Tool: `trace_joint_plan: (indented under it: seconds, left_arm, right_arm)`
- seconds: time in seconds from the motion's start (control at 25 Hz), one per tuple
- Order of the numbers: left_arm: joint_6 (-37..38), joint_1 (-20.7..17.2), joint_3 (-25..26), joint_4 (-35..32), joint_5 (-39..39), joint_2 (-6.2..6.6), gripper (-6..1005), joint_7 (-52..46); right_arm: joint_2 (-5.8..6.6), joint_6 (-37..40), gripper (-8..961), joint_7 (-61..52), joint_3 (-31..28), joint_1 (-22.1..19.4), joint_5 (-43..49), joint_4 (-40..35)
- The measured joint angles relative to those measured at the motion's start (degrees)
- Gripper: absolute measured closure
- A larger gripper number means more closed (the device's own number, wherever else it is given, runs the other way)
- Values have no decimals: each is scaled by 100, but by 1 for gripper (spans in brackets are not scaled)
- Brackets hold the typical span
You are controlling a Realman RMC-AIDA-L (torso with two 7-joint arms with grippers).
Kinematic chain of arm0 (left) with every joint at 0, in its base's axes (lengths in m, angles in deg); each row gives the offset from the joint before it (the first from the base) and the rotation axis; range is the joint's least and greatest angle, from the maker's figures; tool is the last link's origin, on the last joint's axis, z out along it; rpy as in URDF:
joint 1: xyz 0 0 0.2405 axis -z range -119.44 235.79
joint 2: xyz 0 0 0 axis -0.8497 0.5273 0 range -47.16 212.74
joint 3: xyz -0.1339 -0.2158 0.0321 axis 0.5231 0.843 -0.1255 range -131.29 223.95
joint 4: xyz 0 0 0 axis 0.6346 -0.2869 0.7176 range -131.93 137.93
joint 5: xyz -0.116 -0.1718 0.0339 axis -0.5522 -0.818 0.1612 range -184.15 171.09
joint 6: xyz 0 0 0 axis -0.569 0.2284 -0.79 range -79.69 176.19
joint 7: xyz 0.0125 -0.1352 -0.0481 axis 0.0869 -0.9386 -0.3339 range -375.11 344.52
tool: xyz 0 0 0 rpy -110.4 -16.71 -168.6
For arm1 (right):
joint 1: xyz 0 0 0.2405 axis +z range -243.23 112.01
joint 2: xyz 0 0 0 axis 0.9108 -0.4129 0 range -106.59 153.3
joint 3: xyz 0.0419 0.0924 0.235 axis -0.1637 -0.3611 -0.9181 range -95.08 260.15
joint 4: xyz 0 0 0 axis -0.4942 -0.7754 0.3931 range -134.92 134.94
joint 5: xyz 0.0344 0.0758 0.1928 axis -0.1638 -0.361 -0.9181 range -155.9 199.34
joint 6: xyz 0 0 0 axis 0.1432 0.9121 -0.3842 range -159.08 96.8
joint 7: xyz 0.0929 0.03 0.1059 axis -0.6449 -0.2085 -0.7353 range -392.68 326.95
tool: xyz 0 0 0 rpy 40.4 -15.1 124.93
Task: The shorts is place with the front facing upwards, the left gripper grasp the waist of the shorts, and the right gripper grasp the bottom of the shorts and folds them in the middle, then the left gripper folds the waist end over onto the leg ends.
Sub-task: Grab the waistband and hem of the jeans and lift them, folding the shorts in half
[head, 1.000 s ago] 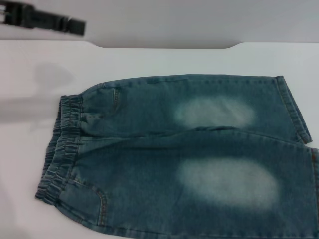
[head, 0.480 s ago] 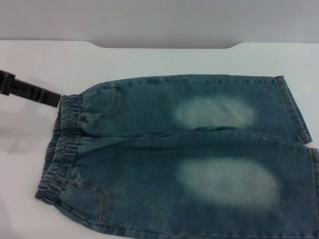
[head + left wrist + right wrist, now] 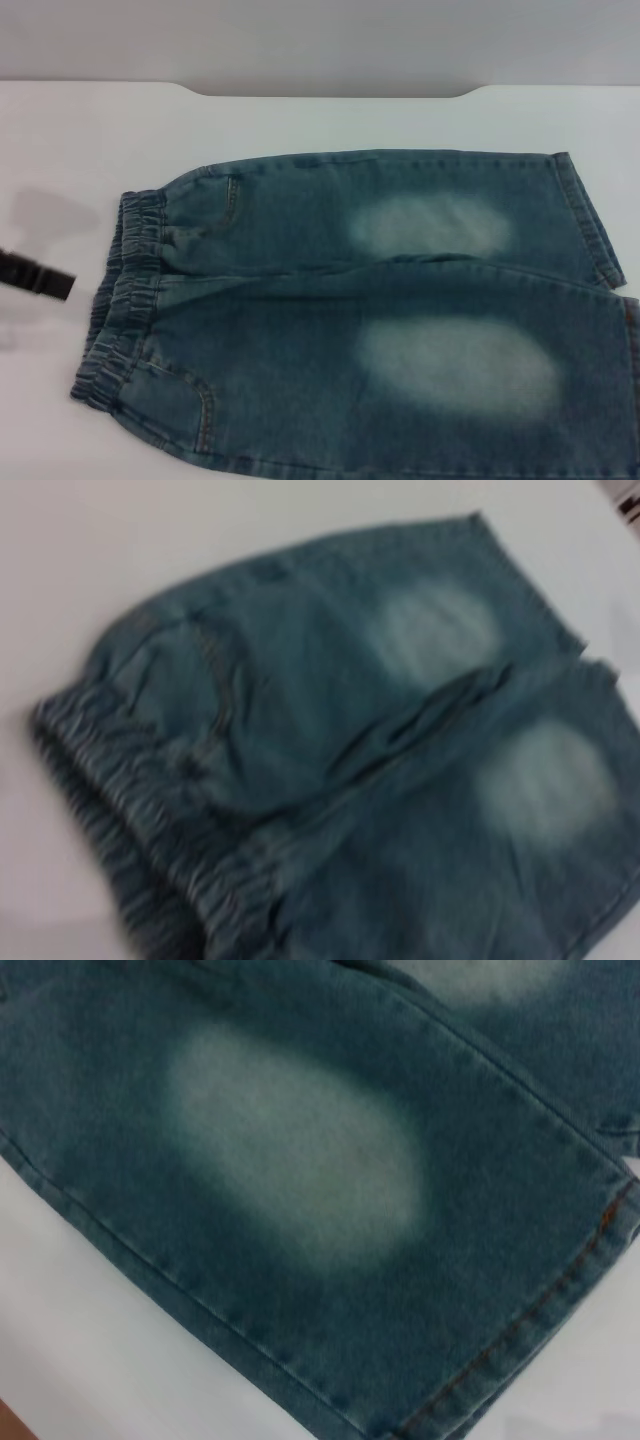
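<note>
Shorts (image 3: pixel 370 310) lie flat on the desk (image 3: pixel 60 130), faded patches up. Left claw (image 3: pixel 38 275) hovers near the waist (image 3: pixel 125 290); its opening cannot be told.

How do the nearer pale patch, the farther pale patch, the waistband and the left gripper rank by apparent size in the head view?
1. waistband, a long crinkled strip
2. nearer pale patch
3. farther pale patch
4. left gripper, only partly in frame

Waistband and nearer patch look close in area, so that order is unsure.

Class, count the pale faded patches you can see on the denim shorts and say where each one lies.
2. One patch lies on the far leg of the shorts; the other patch lies on the near leg. Any on the underside are hidden.
</note>
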Motion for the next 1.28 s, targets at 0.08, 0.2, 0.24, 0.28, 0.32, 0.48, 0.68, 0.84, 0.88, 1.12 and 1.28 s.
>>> trace_joint_plan:
  seconds: [0.08,0.2,0.24,0.28,0.32,0.48,0.68,0.84,0.88,1.12,1.28]
  left_arm:
    - [0,-129,-73,-35,-6,32,192,15]
    - [-8,-299,-180,-40,35,8,192,158]
    - [-16,-334,-196,-25,72,-19,192,223]
    - [-24,-358,-195,-3,119,-73,192,293]
    - [-41,-378,-181,19,192,-137,192,370]
    - [-220,-402,-147,141,616,-474,193,664]
    - [-587,-272,-145,538,1154,-762,193,930]
    - [-856,-265,-145,615,1367,-873,194,1005]
    - [-876,-269,-146,617,1372,-880,194,1005]
    - [-1082,-270,-170,783,1570,-925,194,1005]
    - [-1131,-247,-177,870,1628,-927,195,1006]
  right_arm:
    - [4,-1,432,1,-2,-9,8,19]
    - [5,-40,432,21,-13,-14,14,76]
    - [5,-58,432,39,-14,-15,15,118]
    - [4,-69,432,55,-9,-13,15,161]
    - [3,-80,432,69,-5,-5,16,216]
    - [-8,-176,432,127,3,19,-11,322]
    - [-18,-258,432,158,5,43,-40,383]
    - [-20,-328,431,193,3,53,-45,400]
    - [-20,-348,431,210,2,52,-46,401]
    - [-20,-410,431,325,8,52,-50,414]
    - [-20,-454,431,416,8,72,-53,515]
